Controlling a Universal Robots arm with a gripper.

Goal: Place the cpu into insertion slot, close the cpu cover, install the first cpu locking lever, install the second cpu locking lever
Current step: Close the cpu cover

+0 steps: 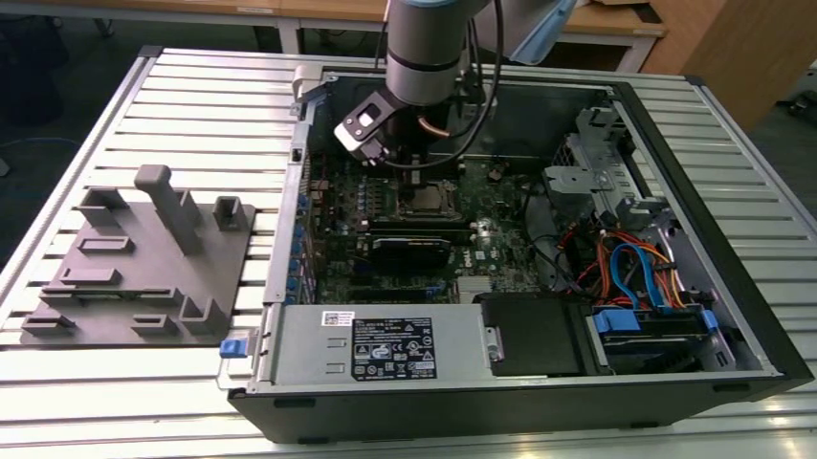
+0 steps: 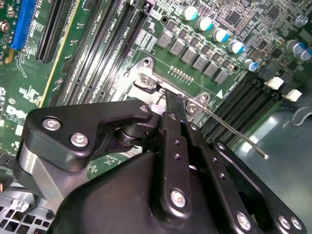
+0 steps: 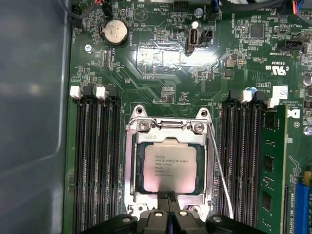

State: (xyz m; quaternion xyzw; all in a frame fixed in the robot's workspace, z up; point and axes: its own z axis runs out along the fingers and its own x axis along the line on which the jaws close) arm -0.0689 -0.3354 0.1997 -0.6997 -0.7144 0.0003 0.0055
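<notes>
Just above the middle of the exterior view, inside the open computer case (image 1: 511, 411), the gripper (image 1: 411, 178) hangs straight down over the insertion slot (image 1: 430, 199). In both wrist views its fingers (image 3: 164, 201) are pressed flat together with nothing between them. Their tips meet the cpu cover (image 3: 130, 165) at the middle of the edge opposite its two screws. The cpu (image 3: 170, 167) already lies flat in the slot, framed by the cover's window, so the cover looks lowered. What matters is a thin wire locking lever (image 3: 220, 170). It runs along the side of the socket that faces the memory module (image 3: 273, 161), its long axis nearly parallel to that side. Its pivot end sits by the screws and its free end just beside the fingers. It appears raised off the board and, I judge, unlatched.
</notes>
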